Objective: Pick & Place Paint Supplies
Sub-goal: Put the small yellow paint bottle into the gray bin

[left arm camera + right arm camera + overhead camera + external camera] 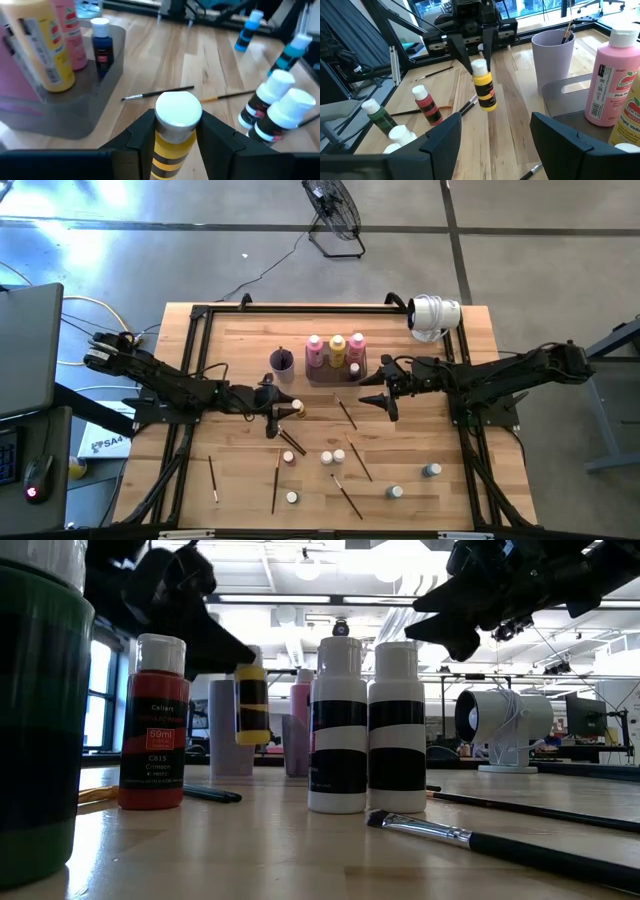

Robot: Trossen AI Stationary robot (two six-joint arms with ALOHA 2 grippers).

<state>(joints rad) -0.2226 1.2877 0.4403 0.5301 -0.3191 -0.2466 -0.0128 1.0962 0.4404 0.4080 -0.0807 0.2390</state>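
Where left end effector [175,137] grips: white-capped yellow bottle [172,132].

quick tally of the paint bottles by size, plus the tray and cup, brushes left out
tall pink and yellow plastic paint bottles: 3, all in the tray
small white-capped paint bottles: 8 (1 in the tray, 1 held by the left end effector, 6 on the wooden table)
dark grey rectangular tray: 1
small purple cup: 1
total: 13
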